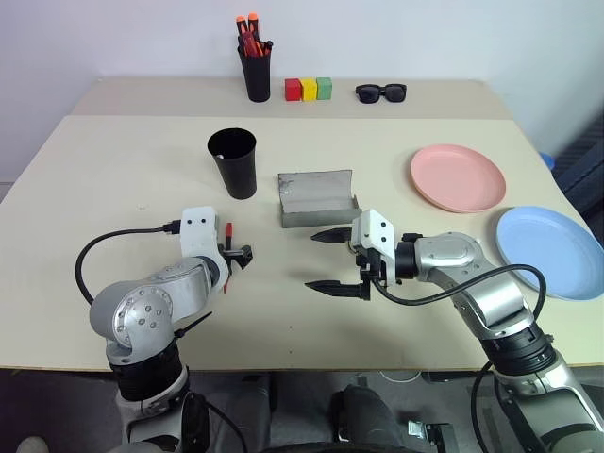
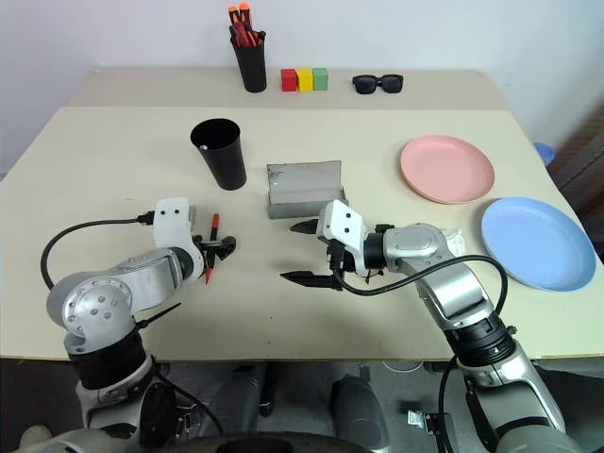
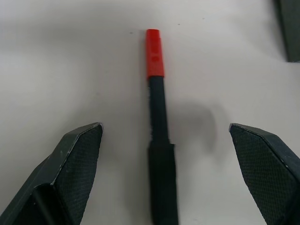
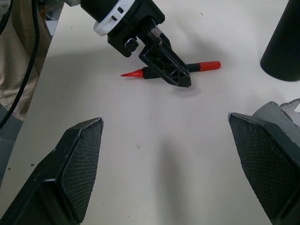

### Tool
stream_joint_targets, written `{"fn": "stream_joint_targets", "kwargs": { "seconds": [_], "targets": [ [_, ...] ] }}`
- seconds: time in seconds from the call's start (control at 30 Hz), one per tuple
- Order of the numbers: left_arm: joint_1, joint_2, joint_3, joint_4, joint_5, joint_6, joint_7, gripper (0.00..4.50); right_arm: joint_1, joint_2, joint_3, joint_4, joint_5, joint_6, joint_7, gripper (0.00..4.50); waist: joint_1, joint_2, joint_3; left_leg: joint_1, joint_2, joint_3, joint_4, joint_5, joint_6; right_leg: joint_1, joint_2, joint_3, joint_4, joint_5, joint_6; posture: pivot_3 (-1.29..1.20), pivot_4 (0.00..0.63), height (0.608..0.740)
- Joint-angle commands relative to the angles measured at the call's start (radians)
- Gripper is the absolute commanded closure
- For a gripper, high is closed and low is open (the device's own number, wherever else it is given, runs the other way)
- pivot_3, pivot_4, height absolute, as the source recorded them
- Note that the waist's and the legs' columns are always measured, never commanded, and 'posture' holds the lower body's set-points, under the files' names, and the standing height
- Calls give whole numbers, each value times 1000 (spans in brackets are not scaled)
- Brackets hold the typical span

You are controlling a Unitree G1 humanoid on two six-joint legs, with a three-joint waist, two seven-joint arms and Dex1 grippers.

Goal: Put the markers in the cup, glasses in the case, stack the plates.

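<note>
Left gripper (image 2: 219, 247), lower left of the head view: jaws spread wide, holding nothing. Red marker (image 3: 157, 117) lies flat on the table (image 1: 113, 170) between the fingers (image 3: 77, 154), touching neither. Judging by that, it's loose and needs a regrasp before it can go to the cup.

Right gripper (image 1: 340, 261), centre frame: also wide open and empty, hanging just below the case, pointing toward the left arm. Looks like it's parked there for a handover or to work the case.

Black cup (image 1: 233, 162) upright, upper-left of centre, well clear of the marker; something pale shows at its inner rim, can't tell what. Grey case (image 1: 317, 197) sits open at centre, lid up; no glasses visible inside from here.

Pink plate (image 1: 457, 176) and blue plate (image 1: 550, 251) at right, side by side, not stacked.

Far edge, not task items: pen holder (image 1: 257, 71) with orange-capped pens, colour blocks (image 1: 309, 89); the black sunglasses (image 1: 381, 92) there are a task item.
</note>
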Motion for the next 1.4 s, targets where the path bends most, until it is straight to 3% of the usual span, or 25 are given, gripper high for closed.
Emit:
{"fn": "stream_joint_targets", "kwargs": {
  "seconds": [0.03,0.07,0.23,0.33,0.37,0.47,0.7,0.83,1.03,1.17,1.4],
  "targets": [
    [29,4,4,23,-90,13,61,573,-13,-4,-4,-10,-17,-18,-7,132,0,0,0,0,0,0,0,0,0,0,0,0,0,0,0,0,150,740],
    [29,5,8,28,-110,13,77,822,-14,-2,-4,-8,-20,-19,-7,132,0,0,0,0,0,0,0,0,0,0,0,0,0,0,0,0,150,740],
    [24,27,25,37,-188,13,162,3114,-19,14,1,20,-60,-41,-32,132,1,0,0,0,0,0,0,0,0,0,0,0,0,0,0,0,150,740],
    [-32,40,58,7,-129,13,173,4469,-22,30,-2,29,-69,-49,-46,132,1,0,0,0,0,0,0,0,0,0,0,0,0,0,0,0,150,740],
    [-58,60,57,-16,-91,-2,157,4469,-23,36,-4,32,-70,-50,-52,132,0,-1,1,0,0,0,0,0,0,0,0,0,0,0,0,0,150,740],
    [-70,203,-48,-118,74,-281,55,4469,-26,73,-19,46,-70,-56,-89,132,-4,-3,2,0,-1,1,-1,3,-6,-2,2,0,0,0,-1,0,150,740],
    [24,212,-27,-168,261,-738,-120,4469,-94,268,-117,141,-92,-134,-350,132,-3,-2,2,-1,0,3,-3,4,-8,-2,2,1,-2,1,-1,0,150,740],
    [45,239,-107,-128,398,-898,-188,4469,-116,413,-171,163,-99,-181,-521,132,2,-3,2,-1,0,4,-4,4,-8,-3,3,0,-1,1,-1,0,150,740],
    [-33,210,-176,58,552,-1101,-232,4469,-106,507,-131,239,-194,-277,-644,132,-2,-3,2,-1,-1,4,-3,3,-5,-3,3,0,-1,1,-1,0,150,740],
    [-145,201,-218,288,645,-1305,-288,4469,-100,554,-97,293,-230,-316,-680,132,-2,-3,2,-2,-1,4,-4,4,-5,-5,4,0,1,1,-2,0,150,740],
    [-284,162,-232,644,702,-1618,-382,4469,-113,597,-81,329,-244,-351,-705,132,-3,-3,2,-3,-1,5,-4,4,-6,-6,4,0,1,1,-1,0,150,740]
  ]
}}
